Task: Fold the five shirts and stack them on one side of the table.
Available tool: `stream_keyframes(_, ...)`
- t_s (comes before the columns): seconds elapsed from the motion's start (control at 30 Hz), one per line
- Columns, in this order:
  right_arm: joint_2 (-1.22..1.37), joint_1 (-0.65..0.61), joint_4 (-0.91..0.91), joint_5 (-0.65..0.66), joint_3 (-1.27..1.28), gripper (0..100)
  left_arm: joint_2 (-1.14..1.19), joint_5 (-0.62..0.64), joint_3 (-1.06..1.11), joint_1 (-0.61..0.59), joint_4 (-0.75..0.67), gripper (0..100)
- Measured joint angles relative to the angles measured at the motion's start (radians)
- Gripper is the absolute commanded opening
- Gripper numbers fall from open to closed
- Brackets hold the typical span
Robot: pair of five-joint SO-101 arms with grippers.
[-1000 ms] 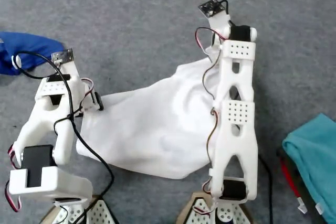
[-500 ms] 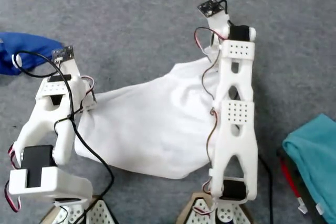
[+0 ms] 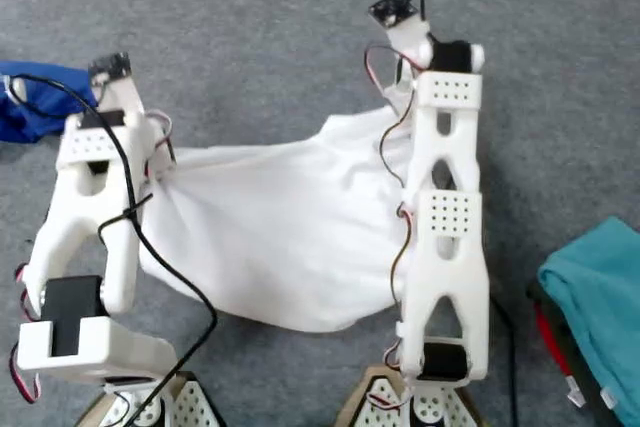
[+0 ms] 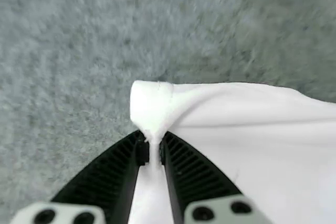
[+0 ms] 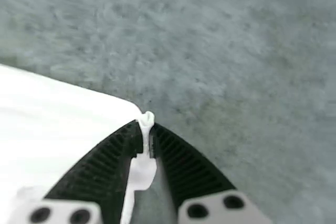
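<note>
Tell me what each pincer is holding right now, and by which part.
Both hold the white shirt: the left pincer is shut on one corner, the right pincer on another.

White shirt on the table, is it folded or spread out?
Spread, not folded: the white shirt lies loose and wrinkled, stretched between the left gripper and right gripper, each shut on an edge.

Three garments share one grey felt-covered table (image 3: 250, 37): one crumpled white cotton shirt (image 3: 290, 237), one bunched dark-blue cloth garment (image 3: 30, 107), one teal cloth garment (image 3: 600, 297). Two white plastic robot arms: left arm (image 3: 90, 207), right arm (image 3: 445, 217).
</note>
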Motion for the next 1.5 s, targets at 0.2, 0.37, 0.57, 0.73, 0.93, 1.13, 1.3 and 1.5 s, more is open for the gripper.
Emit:
stream_keyframes(0.2, -0.227, -0.002, 0.032, -0.035, 0.000, 0.5, 0.000, 0.000, -0.255, 0.000, 0.209, 2)
stream_keyframes(0.37, -0.517, -0.003, 0.046, -0.071, 0.000, 0.5, 0.000, 0.000, -0.433, 0.000, 0.367, 2)
stream_keyframes(0.57, -0.875, -0.005, 0.046, -0.089, -0.002, 0.5, 0.000, 0.000, -0.652, 0.000, 0.529, 2)
stream_keyframes(0.73, -1.043, -0.005, 0.052, -0.092, -0.002, 0.5, 0.000, 0.000, -0.703, 0.000, 0.595, 2)
stream_keyframes(0.93, -1.151, -0.002, 0.058, -0.080, -0.025, 0.5, -0.008, 0.002, -0.756, -0.029, 0.618, 2)
stream_keyframes(1.13, -1.244, 0.000, 0.064, -0.061, -0.018, 0.5, -0.126, 0.002, -0.870, -0.043, 0.618, 2)
stream_keyframes(1.3, -1.252, -0.003, 0.064, -0.055, 0.204, 0.5, -0.157, 0.002, -0.776, -0.044, 0.624, 2)
stream_keyframes(1.5, -1.250, -0.107, 0.012, -0.052, 0.582, 0.9, -0.157, 0.000, -0.423, -0.049, 0.551, 2)
